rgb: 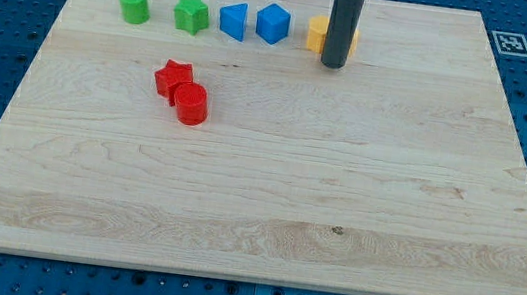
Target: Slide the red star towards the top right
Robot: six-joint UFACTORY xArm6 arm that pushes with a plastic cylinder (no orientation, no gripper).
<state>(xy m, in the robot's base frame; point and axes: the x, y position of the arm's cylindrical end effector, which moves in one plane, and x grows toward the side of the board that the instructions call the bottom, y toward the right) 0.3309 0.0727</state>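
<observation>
The red star (172, 78) lies on the wooden board (257, 197) at the upper left, touching a red cylinder (190, 103) just below and to its right. My tip (332, 65) stands near the view's top, right of centre, far to the right of the red star and a little higher. The rod partly hides two yellow blocks (317, 33) right behind it; their shapes are unclear.
A row of blocks runs along the board's top edge: a green cylinder (135, 5), a green star (191, 15), a blue triangular block (233, 20) and a blue cube-like block (273, 23). A fiducial marker (507, 42) sits off the board's top right corner.
</observation>
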